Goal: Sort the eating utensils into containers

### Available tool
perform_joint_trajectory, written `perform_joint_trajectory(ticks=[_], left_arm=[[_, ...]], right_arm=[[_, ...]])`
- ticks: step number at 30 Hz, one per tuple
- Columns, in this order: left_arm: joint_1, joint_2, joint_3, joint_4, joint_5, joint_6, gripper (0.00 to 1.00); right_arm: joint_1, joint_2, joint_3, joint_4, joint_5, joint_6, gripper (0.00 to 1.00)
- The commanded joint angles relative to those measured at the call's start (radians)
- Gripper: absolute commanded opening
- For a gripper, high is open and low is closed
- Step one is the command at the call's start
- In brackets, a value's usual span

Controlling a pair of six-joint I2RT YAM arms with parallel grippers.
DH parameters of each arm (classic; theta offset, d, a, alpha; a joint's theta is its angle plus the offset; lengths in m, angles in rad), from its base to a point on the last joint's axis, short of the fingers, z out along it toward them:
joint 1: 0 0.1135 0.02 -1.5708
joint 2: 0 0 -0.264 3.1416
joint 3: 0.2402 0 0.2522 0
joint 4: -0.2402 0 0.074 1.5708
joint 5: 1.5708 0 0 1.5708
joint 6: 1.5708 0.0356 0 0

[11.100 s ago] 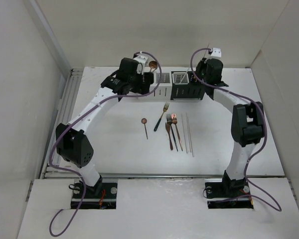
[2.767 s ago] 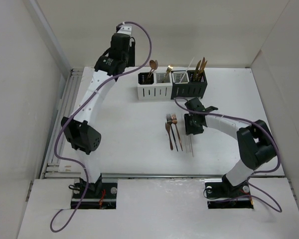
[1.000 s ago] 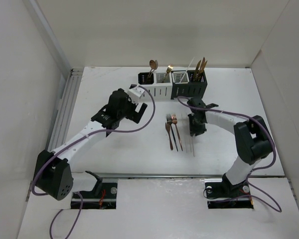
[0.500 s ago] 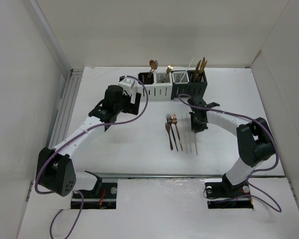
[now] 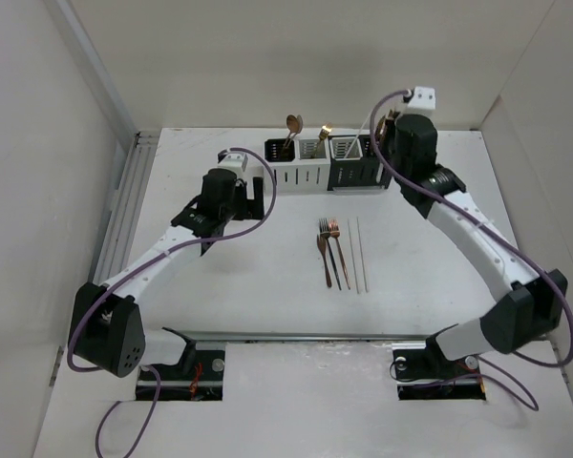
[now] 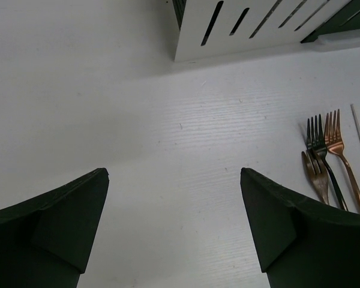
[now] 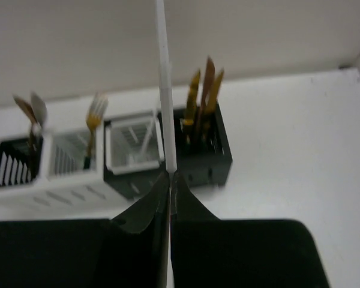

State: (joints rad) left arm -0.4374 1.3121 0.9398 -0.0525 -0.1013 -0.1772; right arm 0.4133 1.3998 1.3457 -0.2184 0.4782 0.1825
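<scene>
White chopstick (image 7: 164, 90) pinched at near end by clenched right gripper (image 7: 169, 180), sticking straight out past fingertips.
Gripper raised by right end of containers (image 5: 329, 174) at far side of desk (image 5: 267, 286).
Pale-lined holder (image 7: 131, 150) sits just behind chopstick in wrist view, 1 white stick already inside.
Step in hand: carrying chopstick to that holder.
Next, likely: aim tip over pale compartment, lower, release.
Unsorted on desk: 3 forks, 2 white sticks (image 5: 362, 253).
Left gripper (image 6: 174, 177) spread wide, empty, over bare desk.

Your left gripper (image 6: 174, 173) hangs wide open at 10 o'clock; your right gripper (image 7: 169, 175), raised at 1 o'clock, is pinched closed.
</scene>
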Motion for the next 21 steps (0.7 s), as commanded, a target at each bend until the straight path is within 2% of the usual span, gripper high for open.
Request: perform_joint_trajectory(ticks=[1,5,10,16,21], left_arm=[[-0.003,-0.016,-0.012,0.020,0.017,-0.024,0.90],[-0.003,0.004,-0.012,0.020,-0.008,0.005,0.90],[-0.003,0.004,-0.021,0.020,-0.032,0.015,0.90],[-0.003,0.004,-0.032,0.020,-0.023,0.005,0.89],[-0.003,0.013,-0.032,0.011,-0.014,0.005,0.89]], right_arm=[[0.005,0.174,0.133,0.345,0.043,-0.090,0.00],[-0.004,0.393,0.385,0.436,0.043,-0.100,0.00],[-0.013,0.595,0.518,0.455,0.034,-0.061,0.00],[-0.013,0.627,0.420,0.493,0.080,0.043,0.00],[-0.013,0.613,0.288,0.513,0.011,0.121,0.00]])
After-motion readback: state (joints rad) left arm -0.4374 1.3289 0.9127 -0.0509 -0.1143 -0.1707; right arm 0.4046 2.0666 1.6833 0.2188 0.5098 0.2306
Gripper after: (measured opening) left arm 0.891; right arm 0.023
